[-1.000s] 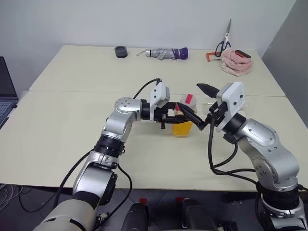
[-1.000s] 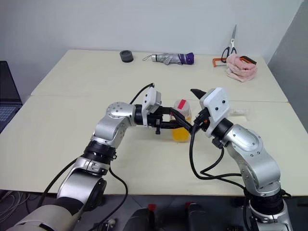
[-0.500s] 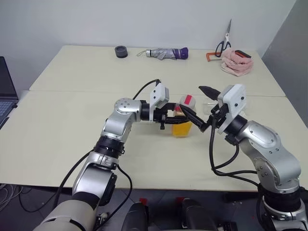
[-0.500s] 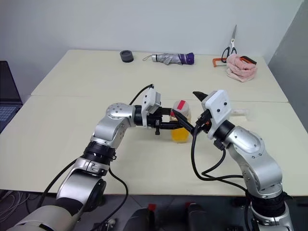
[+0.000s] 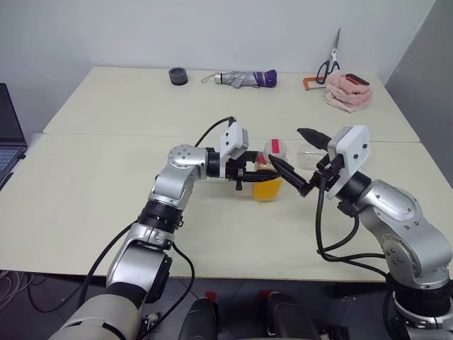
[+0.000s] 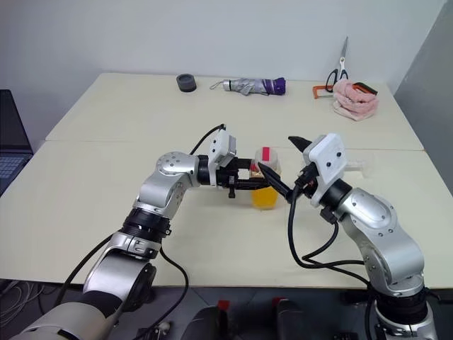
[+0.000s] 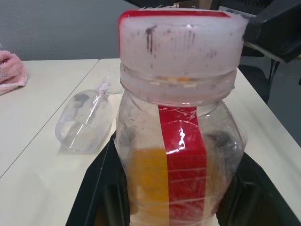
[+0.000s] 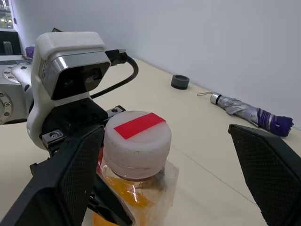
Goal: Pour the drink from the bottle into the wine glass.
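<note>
The bottle (image 5: 267,183) stands upright on the table (image 5: 106,191), with orange-yellow drink in its lower half. It has a red label strip (image 7: 182,155) and a white cap with a red strip across its top (image 8: 137,136). My left gripper (image 5: 256,175) reaches in from the left and is shut on the bottle's body. My right gripper (image 5: 286,145) is open, one finger on each side of the cap and clear of it. The clear wine glass (image 7: 84,123) appears to lie on its side on the table (image 6: 356,167), behind the right hand.
Along the far edge lie a black roll (image 5: 178,76), a folded grey-purple umbrella (image 5: 244,78), scissors (image 5: 329,64) and a pink cloth (image 5: 348,92). A laptop (image 5: 7,134) sits at the left edge. A seam (image 5: 106,134) runs across between two tables.
My right forearm has drifted a little to the right. The bottle, the left gripper's hold and the right gripper's opening stand as before.
</note>
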Tool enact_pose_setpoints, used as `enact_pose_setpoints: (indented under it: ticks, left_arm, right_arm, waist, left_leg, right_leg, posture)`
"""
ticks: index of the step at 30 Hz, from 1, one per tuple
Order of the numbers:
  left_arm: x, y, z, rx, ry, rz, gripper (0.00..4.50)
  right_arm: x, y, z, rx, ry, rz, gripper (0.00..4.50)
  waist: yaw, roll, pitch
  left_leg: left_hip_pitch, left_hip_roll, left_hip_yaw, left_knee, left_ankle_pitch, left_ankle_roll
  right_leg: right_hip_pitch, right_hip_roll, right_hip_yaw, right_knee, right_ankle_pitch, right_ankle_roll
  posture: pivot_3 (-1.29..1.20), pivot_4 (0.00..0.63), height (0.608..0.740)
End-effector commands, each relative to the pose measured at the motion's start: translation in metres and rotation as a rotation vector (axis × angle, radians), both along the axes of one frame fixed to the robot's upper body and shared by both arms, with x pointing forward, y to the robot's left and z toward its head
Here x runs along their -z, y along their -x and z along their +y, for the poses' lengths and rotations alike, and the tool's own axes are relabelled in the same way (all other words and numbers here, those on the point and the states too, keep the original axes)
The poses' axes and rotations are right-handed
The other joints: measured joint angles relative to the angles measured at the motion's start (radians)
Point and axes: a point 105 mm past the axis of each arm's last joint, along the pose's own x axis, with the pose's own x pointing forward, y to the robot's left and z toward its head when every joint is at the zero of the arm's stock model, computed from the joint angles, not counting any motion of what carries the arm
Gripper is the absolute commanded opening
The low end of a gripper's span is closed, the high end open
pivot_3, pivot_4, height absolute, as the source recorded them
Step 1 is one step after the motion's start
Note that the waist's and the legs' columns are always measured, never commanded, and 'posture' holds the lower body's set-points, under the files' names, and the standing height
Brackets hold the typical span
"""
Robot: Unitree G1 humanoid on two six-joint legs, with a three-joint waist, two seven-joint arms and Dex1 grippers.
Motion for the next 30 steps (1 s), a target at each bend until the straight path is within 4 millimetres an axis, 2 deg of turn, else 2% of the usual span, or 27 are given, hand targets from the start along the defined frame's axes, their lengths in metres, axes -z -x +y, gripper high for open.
enact_pose_setpoints:
  ticks: [1, 30]
  left_arm:
    - [-0.012, 0.001, -0.001, 0.014, 0.025, -0.056, 1.74]
    - [-0.011, 0.003, -0.001, 0.021, 0.024, -0.055, 1.74]
  right_arm:
    - [-0.013, 0.005, -0.007, 0.028, 0.0, -0.058, 4.5]
    - [-0.009, 0.001, -0.023, 0.062, 0.055, -0.051, 4.5]
  waist:
    - [0.0, 0.0, 0.0]
    - [0.0, 0.0, 0.0]
  left_leg:
    - [0.0, 0.0, 0.0, 0.0, 0.0, 0.0]
    - [0.0, 0.0, 0.0, 0.0, 0.0, 0.0]
  right_leg:
    - [0.0, 0.0, 0.0, 0.0, 0.0, 0.0]
    - [0.0, 0.0, 0.0, 0.0, 0.0, 0.0]
  posture:
    - [0.0, 0.15, 0.74]
    - [0.0, 0.15, 0.74]
